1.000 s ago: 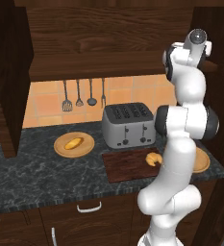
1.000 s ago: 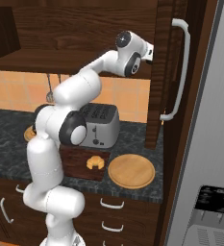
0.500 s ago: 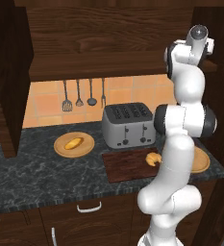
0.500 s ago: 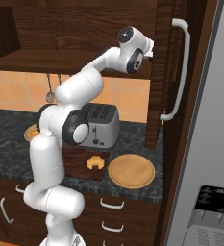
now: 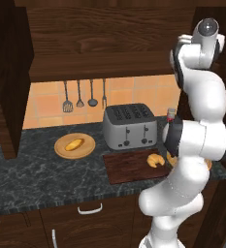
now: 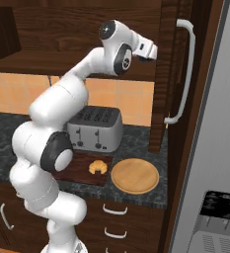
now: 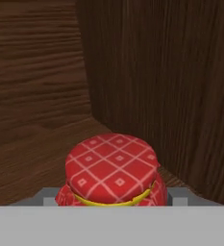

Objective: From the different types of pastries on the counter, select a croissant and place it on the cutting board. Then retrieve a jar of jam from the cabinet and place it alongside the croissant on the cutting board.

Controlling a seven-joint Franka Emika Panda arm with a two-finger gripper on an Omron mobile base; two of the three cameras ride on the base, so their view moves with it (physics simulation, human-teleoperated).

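Pincer (image 6: 153, 51) reaches high into the cabinet (image 6: 82, 29), the jar of jam (image 7: 111, 170) straddled close ahead; whether it is clamped, I cannot tell. Croissant (image 5: 156, 159) lies on the cutting board (image 5: 129, 167), awaiting jam.

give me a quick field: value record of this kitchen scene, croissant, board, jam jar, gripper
croissant: lying on the cutting board, near its right end
bun: on a round wooden plate, left of the toaster
jam jar: between the gripper fingers, red checked lid, close before the hand camera
gripper: raised into the cabinet; whether shut on the jar cannot be told
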